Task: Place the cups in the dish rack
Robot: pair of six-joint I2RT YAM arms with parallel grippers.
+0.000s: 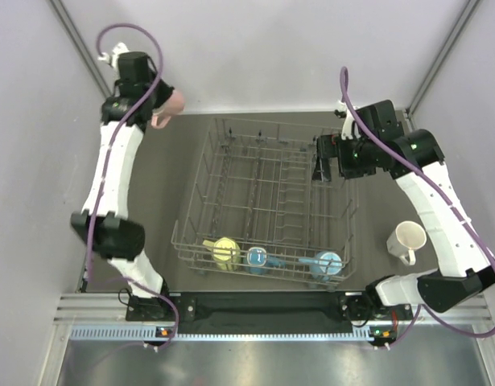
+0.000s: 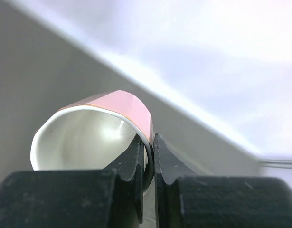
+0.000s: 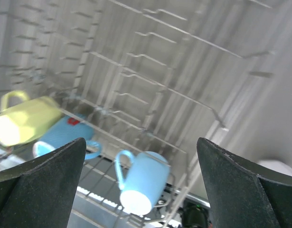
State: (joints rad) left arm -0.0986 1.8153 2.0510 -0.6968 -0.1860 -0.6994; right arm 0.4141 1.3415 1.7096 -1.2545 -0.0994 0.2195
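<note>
Your left jaws clamp the pink mug [image 2: 118, 105] by its rim, held just past the far-left corner of the dish rack [image 1: 197, 190], ready for loading, while your right jaws hang spread above it.

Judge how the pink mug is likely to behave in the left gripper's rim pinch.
Probably rigid: the pink mug shows no flex pinched in the left gripper. Its glazed wall looks glossy, so likely slippery; gripped at the rim only, it may pivot.
</note>
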